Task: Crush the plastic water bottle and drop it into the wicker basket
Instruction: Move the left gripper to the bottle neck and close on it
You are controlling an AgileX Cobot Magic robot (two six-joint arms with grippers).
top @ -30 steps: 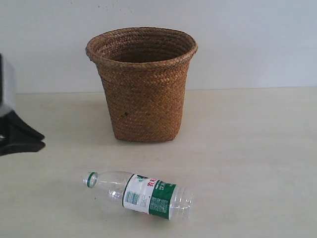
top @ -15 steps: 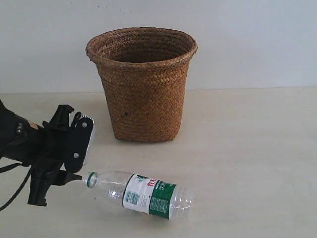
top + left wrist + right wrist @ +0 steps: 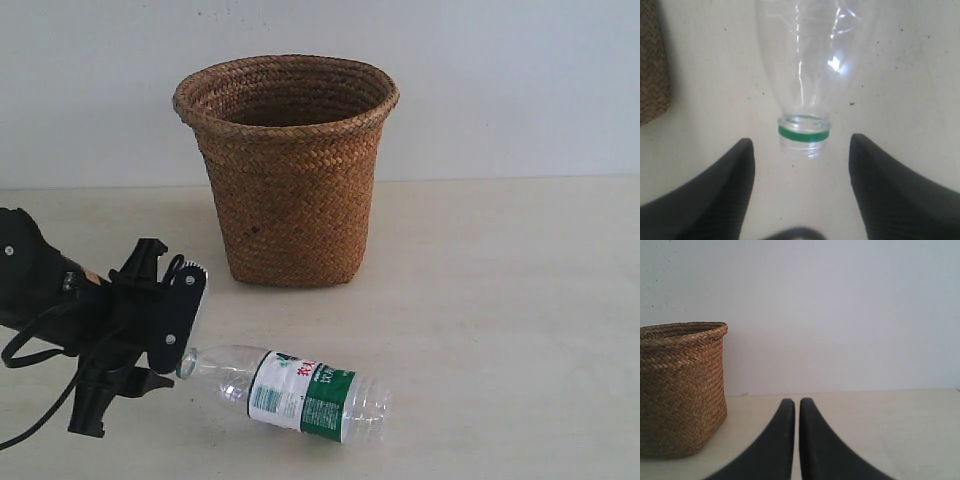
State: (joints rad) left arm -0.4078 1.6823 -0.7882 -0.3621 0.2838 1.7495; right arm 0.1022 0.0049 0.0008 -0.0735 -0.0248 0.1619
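The plastic water bottle [image 3: 300,393] lies on its side on the table in front of the wicker basket [image 3: 290,200], its neck with the green ring pointing left. It looks round and undented. My left gripper [image 3: 165,335] is low at the neck end, open. In the left wrist view the bottle's neck [image 3: 804,134] sits just ahead of the gap of that gripper [image 3: 801,141], touching neither finger. The right gripper [image 3: 796,401] is shut on nothing and hovers off to one side of the basket [image 3: 680,390]; it does not show in the exterior view.
The basket stands upright near the back wall [image 3: 500,80], its mouth open. A pale table [image 3: 500,300] stretches to the right of the bottle and basket. A black cable [image 3: 30,350] trails from the left arm.
The left arm has come in from the left edge and moved right and down, bringing its open gripper up to the bottle's neck. Bottle and basket have not moved.
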